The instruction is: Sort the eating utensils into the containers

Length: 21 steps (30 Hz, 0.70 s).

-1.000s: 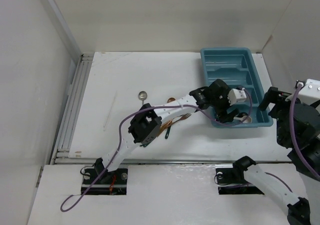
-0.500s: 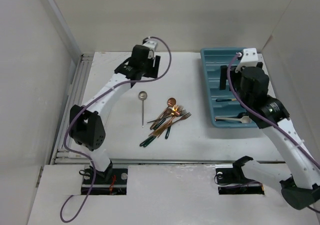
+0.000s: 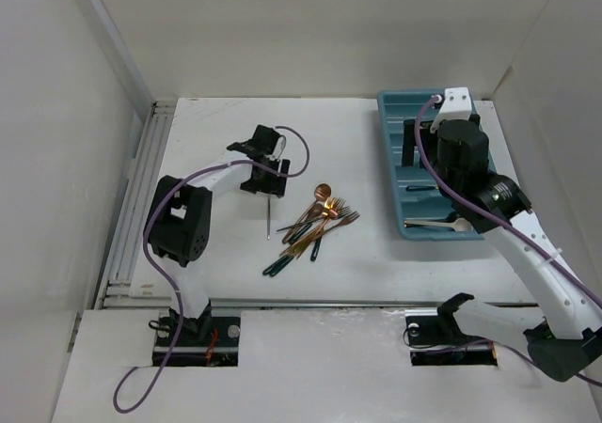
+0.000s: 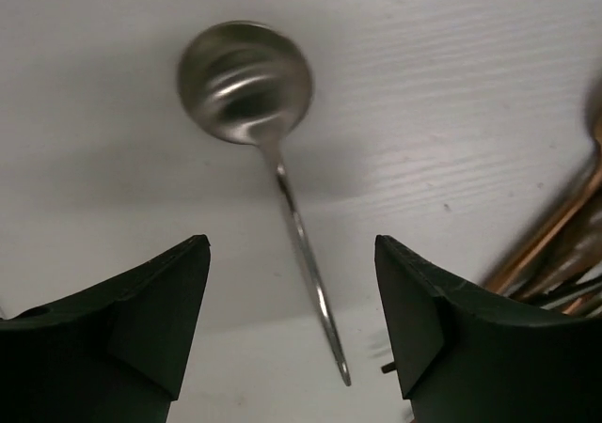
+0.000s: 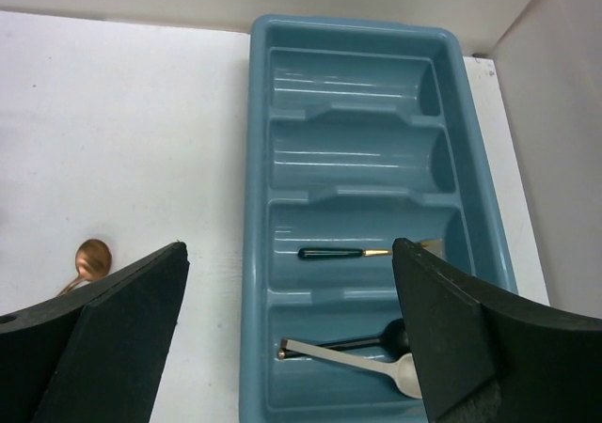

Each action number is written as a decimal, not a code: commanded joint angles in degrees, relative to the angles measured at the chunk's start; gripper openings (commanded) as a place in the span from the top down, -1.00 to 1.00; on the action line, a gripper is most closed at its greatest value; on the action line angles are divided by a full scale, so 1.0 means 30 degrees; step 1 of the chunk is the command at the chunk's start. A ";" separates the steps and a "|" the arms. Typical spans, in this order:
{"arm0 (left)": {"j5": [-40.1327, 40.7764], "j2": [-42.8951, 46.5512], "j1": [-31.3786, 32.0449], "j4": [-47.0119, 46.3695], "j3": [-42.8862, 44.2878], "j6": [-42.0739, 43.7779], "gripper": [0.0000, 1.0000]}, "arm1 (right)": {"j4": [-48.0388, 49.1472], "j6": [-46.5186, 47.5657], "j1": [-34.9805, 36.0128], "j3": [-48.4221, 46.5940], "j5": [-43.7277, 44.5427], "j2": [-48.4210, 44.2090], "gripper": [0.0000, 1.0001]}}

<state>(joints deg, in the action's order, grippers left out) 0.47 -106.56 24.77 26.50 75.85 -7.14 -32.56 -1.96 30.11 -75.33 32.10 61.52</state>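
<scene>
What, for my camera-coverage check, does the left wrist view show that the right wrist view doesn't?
Only left wrist: a lone silver spoon lying on the table under the open left gripper. Only right wrist: the teal tray, with a dark-handled utensil in one slot and a pale spoon in the nearest. Both: the white table and part of the copper utensils.

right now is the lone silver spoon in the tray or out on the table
Out. The silver spoon lies on the white table under the open left pincer, apart from the teal tray.
</scene>
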 commanded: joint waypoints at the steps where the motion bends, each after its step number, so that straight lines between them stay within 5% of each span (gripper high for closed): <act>1: -0.0271 -0.0218 -0.0524 0.0600 0.0145 -0.0551 -0.32 | -0.0252 -0.0754 0.0363 -0.0876 0.0872 -0.0291 -0.85; 8: -0.3494 -0.3177 -0.0524 0.2092 0.0670 0.0502 -0.10 | -0.1072 -0.1164 0.0540 -0.1081 0.1840 -0.0291 -0.82; 12: -0.3499 -0.3414 -0.0524 0.1862 0.0322 0.1002 0.47 | -0.1248 -0.1340 0.0540 -0.1257 0.2192 -0.0466 -0.80; 14: -0.2651 -0.3414 -0.0524 0.1685 0.0028 0.1295 1.00 | -0.1248 -0.1340 0.0540 -0.1460 0.2629 -0.0466 -0.72; 21: -0.2647 -0.2565 -0.1227 0.0981 0.2861 0.2260 1.00 | -0.0984 -0.1135 0.0716 -0.1462 0.2807 -0.0642 -0.57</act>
<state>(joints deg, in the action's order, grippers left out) -7.18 -113.45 21.65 29.02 80.16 -2.85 -36.53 -5.19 31.64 -77.17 38.79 61.19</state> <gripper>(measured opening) 0.037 0.789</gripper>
